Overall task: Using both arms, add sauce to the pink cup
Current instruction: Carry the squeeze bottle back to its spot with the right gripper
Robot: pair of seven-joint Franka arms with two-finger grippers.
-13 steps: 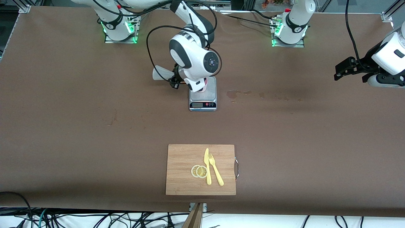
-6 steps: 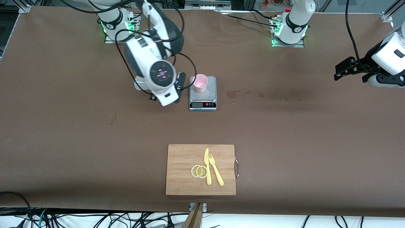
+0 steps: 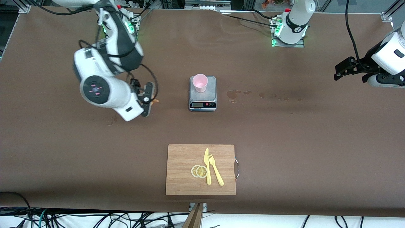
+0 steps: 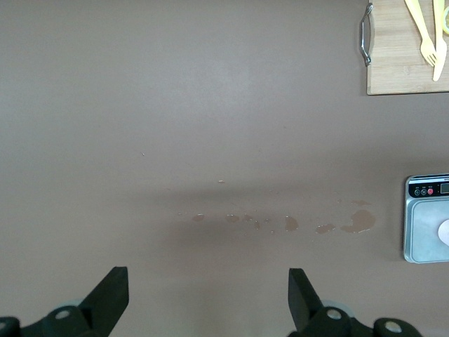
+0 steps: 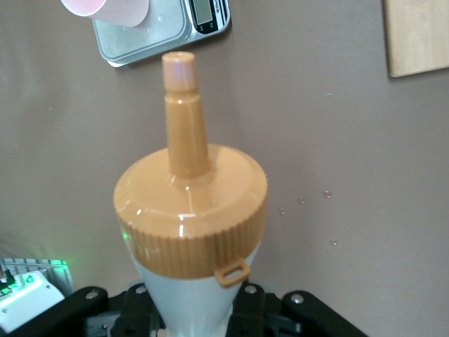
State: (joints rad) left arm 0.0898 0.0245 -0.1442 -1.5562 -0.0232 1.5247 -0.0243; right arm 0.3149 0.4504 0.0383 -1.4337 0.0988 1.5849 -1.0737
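1. On the plate of the small steel kitchen scale (image 3: pixel 202 95), near the table's middle, stands the small pale pink plastic cup (image 3: pixel 200 82), upright, open, nothing over it.
2. Clamped in the right gripper (image 3: pixel 146 98) is the translucent whitish squeeze bottle with an orange nozzle cap (image 5: pixel 189 210); it hangs over bare table toward the right arm's end, well apart from the cup.
3. Risk: the soft bottle is held by squeezing, so excess grip could push sauce out through the nozzle onto the brown table cover (image 3: pixel 284 133), where dried spots (image 3: pixel 234 94) already show beside the scale.
4. Risk: the cup is light and narrow; a nudge from the nozzle could tip it off the plate.
5. Left gripper (image 4: pixel 208 295) waits over the left arm's end of the table, fingers apart, holding nothing.
6. Nearer the camera lies a bamboo cutting board (image 3: pixel 183 186) bearing a yellow plastic knife (image 3: pixel 207 166), fork (image 3: pixel 216 171) and lemon slices (image 3: pixel 199 171).
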